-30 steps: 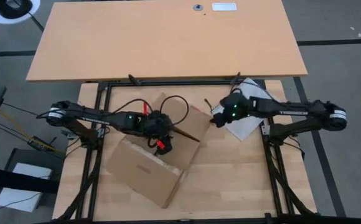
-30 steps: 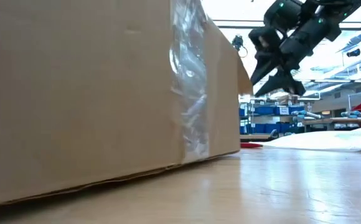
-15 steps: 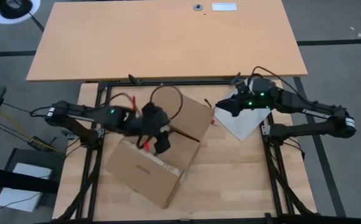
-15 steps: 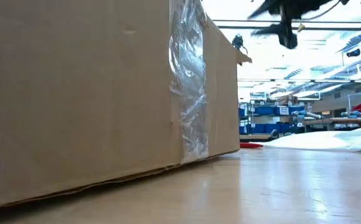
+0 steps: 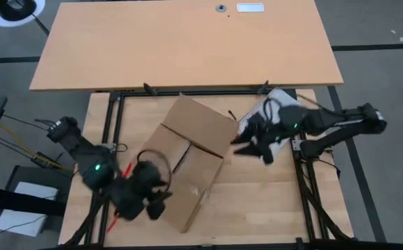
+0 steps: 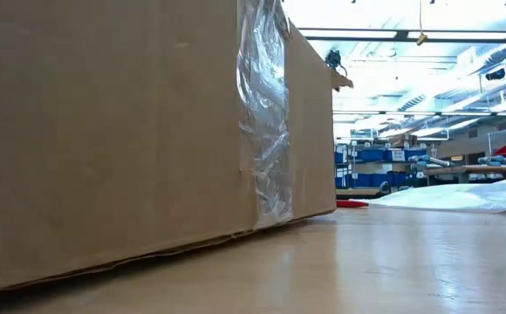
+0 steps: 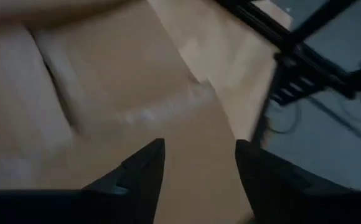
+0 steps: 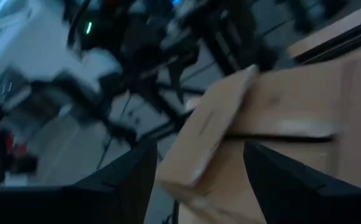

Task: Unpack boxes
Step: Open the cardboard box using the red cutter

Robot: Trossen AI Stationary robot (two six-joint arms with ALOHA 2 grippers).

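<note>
Cardboard dominates the slatted wooden worktable: a medium brown shipping carton with clear tape strips sits a little left of the middle, turned askew so its long axis runs from the near left corner up toward the far right. Its flaps look lifted, the far one raised toward the right arm's side.

At the right, the right gripper hangs just beside the carton's far right flap, fingers spread with nothing between them; its wrist camera looks across the carton's top toward the left arm. I'd judge this arm the nearer one for reaching into the carton, which lies just to its left.

At the near left, the left gripper hovers over the carton's near end, fingers parted and empty, cardboard showing between them in its own camera.

A white plastic bag lies under the right arm. A thin red streak shows by the left arm; I can't tell what it is.
</note>
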